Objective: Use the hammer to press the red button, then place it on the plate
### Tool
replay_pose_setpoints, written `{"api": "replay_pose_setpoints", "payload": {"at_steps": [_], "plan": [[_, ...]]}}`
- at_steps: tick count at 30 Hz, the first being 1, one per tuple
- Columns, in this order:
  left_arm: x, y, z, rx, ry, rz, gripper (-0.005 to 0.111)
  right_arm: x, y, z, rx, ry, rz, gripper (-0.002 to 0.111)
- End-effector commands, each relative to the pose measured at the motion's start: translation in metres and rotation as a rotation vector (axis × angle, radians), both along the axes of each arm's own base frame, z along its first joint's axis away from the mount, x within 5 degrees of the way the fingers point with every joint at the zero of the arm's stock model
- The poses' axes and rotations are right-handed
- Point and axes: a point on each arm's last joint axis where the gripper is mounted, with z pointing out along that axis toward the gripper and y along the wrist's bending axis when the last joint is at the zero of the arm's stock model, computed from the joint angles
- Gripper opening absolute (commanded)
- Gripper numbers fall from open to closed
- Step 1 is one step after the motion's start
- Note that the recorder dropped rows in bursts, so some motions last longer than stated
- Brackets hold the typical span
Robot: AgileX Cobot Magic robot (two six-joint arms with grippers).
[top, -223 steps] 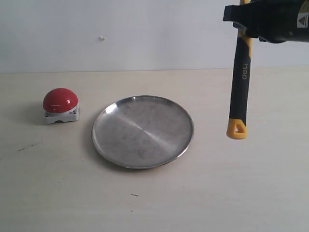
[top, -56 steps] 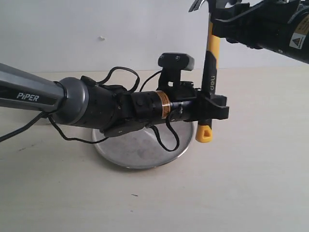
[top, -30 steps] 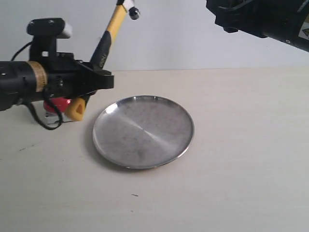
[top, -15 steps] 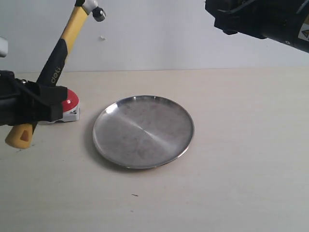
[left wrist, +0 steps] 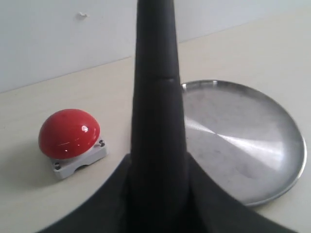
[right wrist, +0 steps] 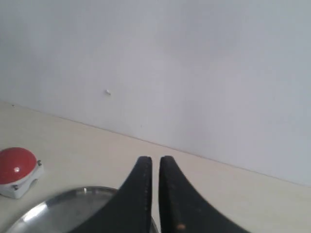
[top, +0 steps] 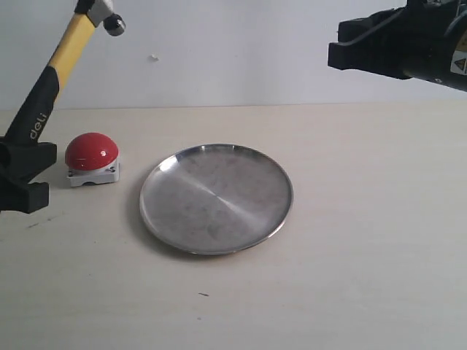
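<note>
We note the left claw at the left edge of the exterior view, clamped on the black lower grip of the claw hammer. The hammer is held off the desk, tilted, with its dark head up against the white wall. White lettering on the grip reads "deli". In the left wrist view the handle fills the middle, with the claw's dark jaws snug on either side. The red button sits on its pale square base just right of the claw, apart from the hammer. The silver plate lies bare beside it. The right claw hangs high at right, fingers nearly together and gripping nothing. The arm's yellow triangle label is unreadable.
</note>
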Motion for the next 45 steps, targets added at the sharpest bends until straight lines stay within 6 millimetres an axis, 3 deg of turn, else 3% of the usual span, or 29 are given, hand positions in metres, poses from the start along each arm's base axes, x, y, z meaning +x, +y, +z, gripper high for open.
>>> {"api": "replay_pose_setpoints", "payload": {"at_steps": [1, 7, 12, 16, 21, 26, 45], "plan": [[0.001, 0.006, 0.011, -0.046, -0.053, 0.026, 0.000, -0.013, -0.009, 0.014, -0.081, -0.020, -0.032, 0.000], [0.004, 0.013, 0.011, -0.046, -0.048, 0.067, 0.000, -0.055, -0.019, 0.029, -0.116, -0.130, -0.004, 0.000], [0.002, 0.014, 0.006, -0.039, -0.035, 0.068, 0.000, -0.094, -0.022, 0.022, -0.047, -0.216, 0.071, 0.000], [0.000, 0.014, 0.001, -0.029, -0.022, 0.065, 0.000, -0.111, -0.028, 0.008, -0.010, -0.184, 0.063, 0.000], [0.000, 0.014, 0.001, -0.029, -0.022, 0.065, 0.000, -0.117, -0.047, -0.023, -0.143, 0.032, -0.106, 0.000], [0.000, 0.014, 0.001, -0.029, -0.022, 0.065, 0.000, -0.121, -0.061, -0.038, -0.164, 0.227, -0.256, 0.000], [0.003, 0.013, -0.003, -0.013, -0.010, 0.058, 0.000, -0.121, -0.063, -0.040, -0.178, 0.242, -0.268, 0.000]]}}
